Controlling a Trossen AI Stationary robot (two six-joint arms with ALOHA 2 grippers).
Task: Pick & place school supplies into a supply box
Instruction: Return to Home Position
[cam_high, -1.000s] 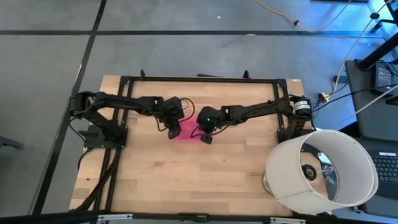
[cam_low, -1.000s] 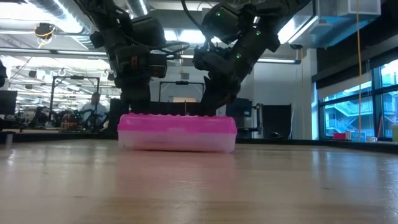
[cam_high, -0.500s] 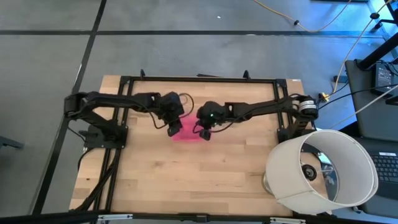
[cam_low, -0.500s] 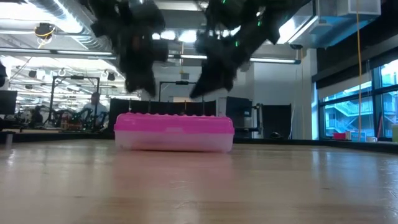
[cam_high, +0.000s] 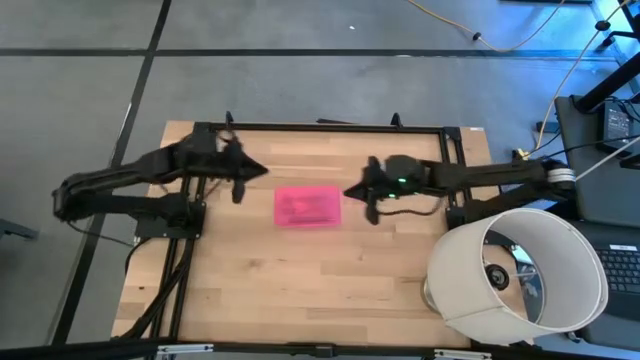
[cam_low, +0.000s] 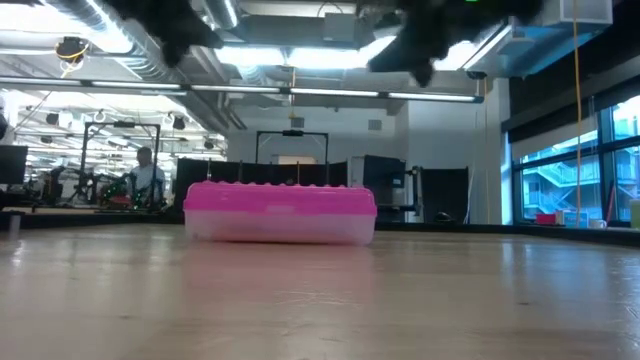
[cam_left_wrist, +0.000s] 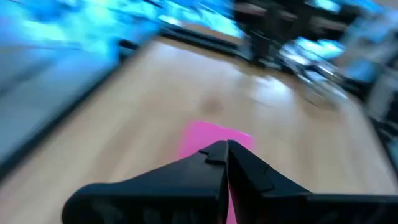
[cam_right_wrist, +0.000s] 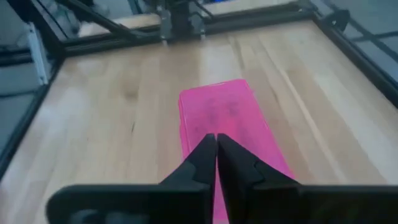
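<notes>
The supply box (cam_high: 308, 206) lies flat on the table with its pink lid closed; it also shows in the low view as the box (cam_low: 281, 212), over a translucent lower half. No pens, pencils or scissors are in view. My left gripper (cam_left_wrist: 226, 148) is shut and raised to the left of the box. My right gripper (cam_right_wrist: 216, 140) is shut and raised to the right of it. Both are clear of the box.
A large white lampshade (cam_high: 520, 272) stands at the table's right near corner. A black frame (cam_high: 320, 128) runs along the far edge and down both sides. Bare wood lies on the near side of the box.
Both grippers stood on the pink lid a second ago. They have risen off it and drawn apart, the left toward the table's left edge and the right toward the right edge. The box stays closed, shifted only slightly.
</notes>
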